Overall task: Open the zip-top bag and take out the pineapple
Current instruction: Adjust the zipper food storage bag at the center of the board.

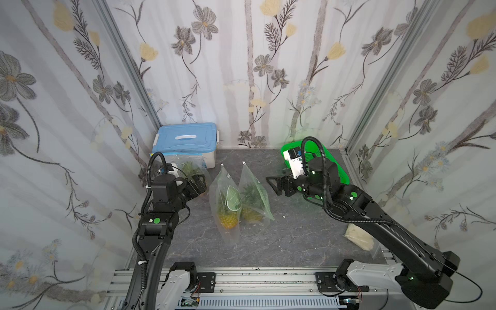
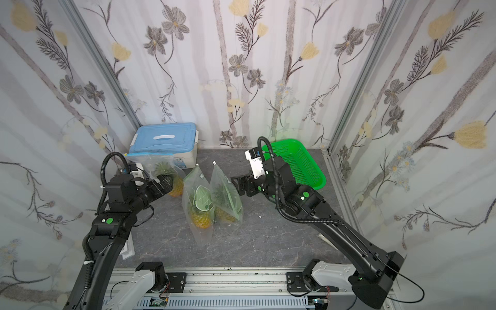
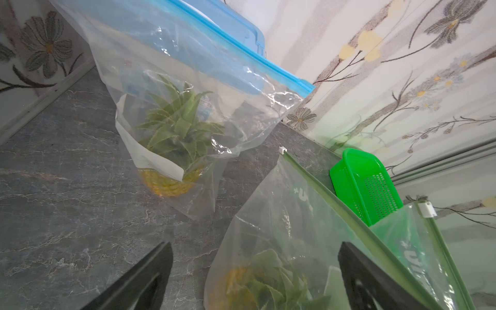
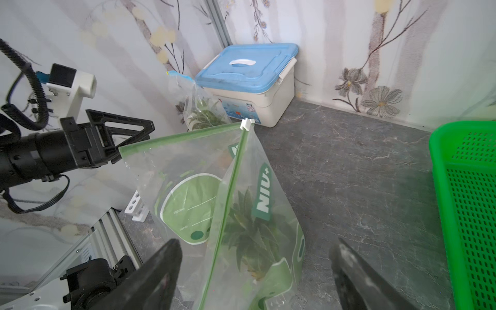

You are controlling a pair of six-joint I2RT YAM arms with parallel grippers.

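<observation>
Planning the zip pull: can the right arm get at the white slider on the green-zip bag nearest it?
Probably yes. The right gripper stands open beside that bag, and the white slider sticks up at the bag's top far corner with nothing covering it. The second green-zip bag stands beyond, not between.

Soft, even white light fills the booth. The floral-printed white walls [image 1: 241, 67] glow, and shadows on the dark grey marbled tabletop [image 1: 295, 236] are faint. At two o'clock the bright green perforated plastic basket [image 2: 308, 166] tints the wall behind it green. Glare streaks the clear blue-zippered plastic bag [image 3: 188, 88]. Both top views bow the aluminium corner posts [image 1: 382, 86]. In the wrist views the near black gripper fingers [image 4: 161, 276] blur.
</observation>
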